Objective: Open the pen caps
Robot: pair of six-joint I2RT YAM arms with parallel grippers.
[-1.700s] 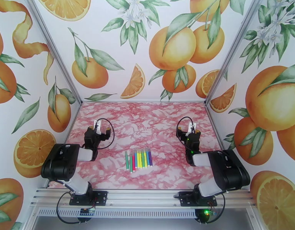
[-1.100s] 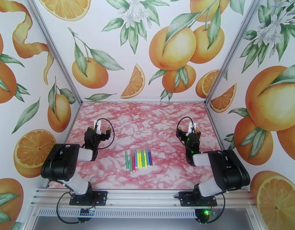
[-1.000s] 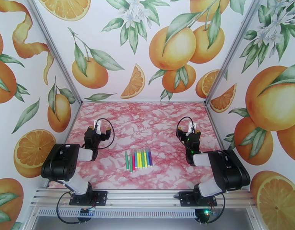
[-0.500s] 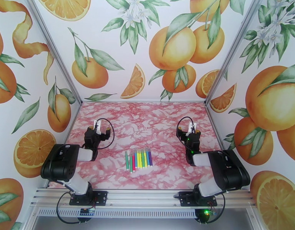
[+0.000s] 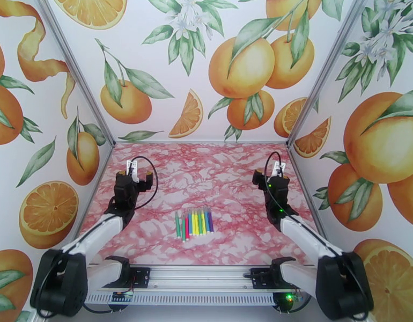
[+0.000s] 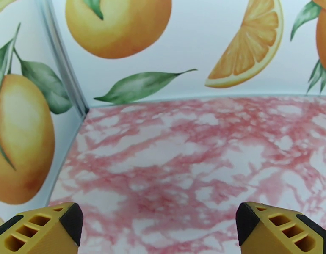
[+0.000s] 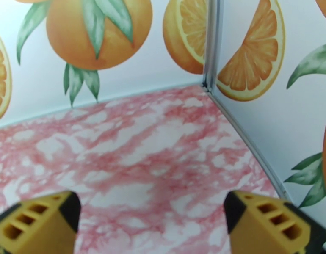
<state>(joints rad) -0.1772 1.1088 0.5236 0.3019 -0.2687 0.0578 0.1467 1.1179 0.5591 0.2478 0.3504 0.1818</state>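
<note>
Pens point(image 5: 193, 223) in tight row; left end effector point(image 5: 135, 173), right end effector point(image 5: 272, 174) flanking, well apart.

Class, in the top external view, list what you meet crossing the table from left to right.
left arm's fingers → row of pens, green at its left end, purple at its right → right arm's fingers

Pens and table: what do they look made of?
Pens: likely plastic, going by the bright uniform colours; too small to judge the finish. Table: pink marble pattern, probably a printed matte sheet rather than stone, since no glare shows.
</note>
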